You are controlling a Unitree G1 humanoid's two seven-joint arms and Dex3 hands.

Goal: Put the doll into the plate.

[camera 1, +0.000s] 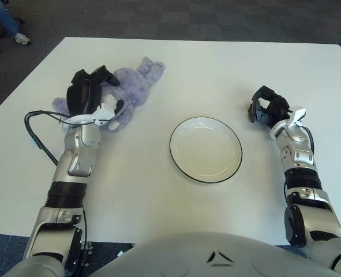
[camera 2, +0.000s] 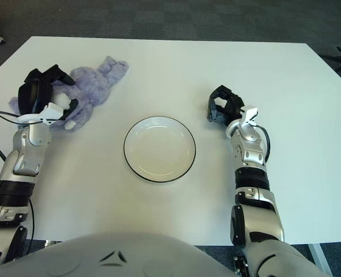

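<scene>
I have the left hand (camera 1: 88, 95) curled over the purple doll (camera 1: 124, 92), which sits well left of the plate (camera 1: 206, 149); I judge it needs lifting clear before crossing the rim. The right hand (camera 1: 266, 108), fingers curled and empty, shows right of the plate. White table (camera 1: 158, 196), dark carpet (camera 1: 216, 20) beyond.

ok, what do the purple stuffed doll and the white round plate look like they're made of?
Purple stuffed doll: soft plush fabric, matte and fuzzy, judging by its nap and limp limbs; the left hand is closed on it. White round plate with a dark rim: hard and glossy, likely glazed ceramic, possibly melamine. The right hand shows right of the plate.
</scene>
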